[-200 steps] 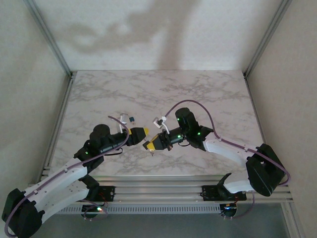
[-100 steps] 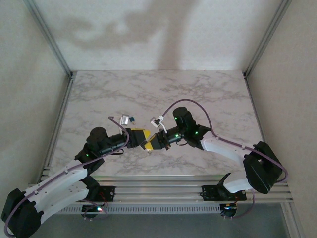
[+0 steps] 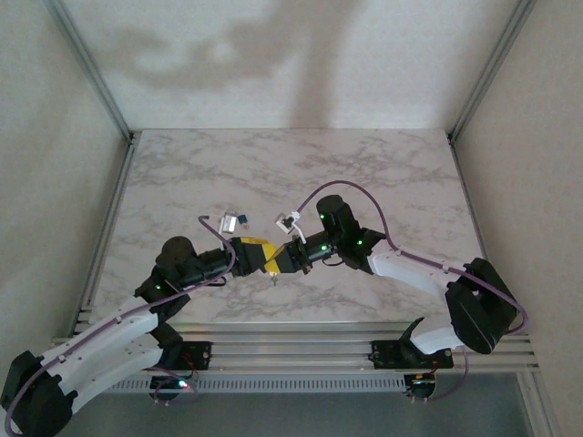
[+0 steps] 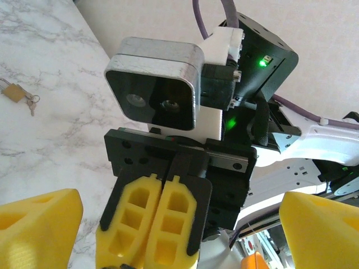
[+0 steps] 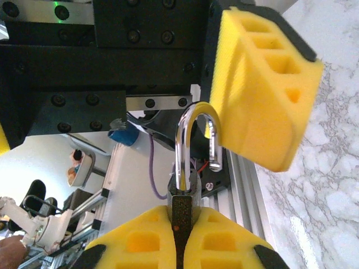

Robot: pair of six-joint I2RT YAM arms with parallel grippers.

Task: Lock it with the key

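My right gripper [image 5: 180, 224] is shut on a small black padlock [image 5: 183, 204], held edge-on between its yellow pads. The silver shackle [image 5: 193, 120] stands open, its free end out of the body. One yellow finger [image 5: 263, 84] of my left gripper hangs just beside the shackle. In the left wrist view the left fingers [image 4: 39, 224] are spread wide on either side of the right gripper's shut pads [image 4: 168, 224]. From above, the left gripper [image 3: 258, 251] and right gripper [image 3: 273, 262] meet tip to tip. A tiny sliver [image 3: 273, 276] hangs below them; I cannot tell if it is the key.
A brass mini padlock [image 4: 14, 92] with small keys [image 4: 32, 103] lies on the marble table [image 4: 50, 50]. A blue mini padlock [image 3: 244, 218] lies just behind the left wrist. Aluminium rails [image 3: 291, 341] run along the near edge.
The two grippers have closed in on each other: the left one moved in toward the right one, which holds the padlock, and the open left fingers now flank its tips.
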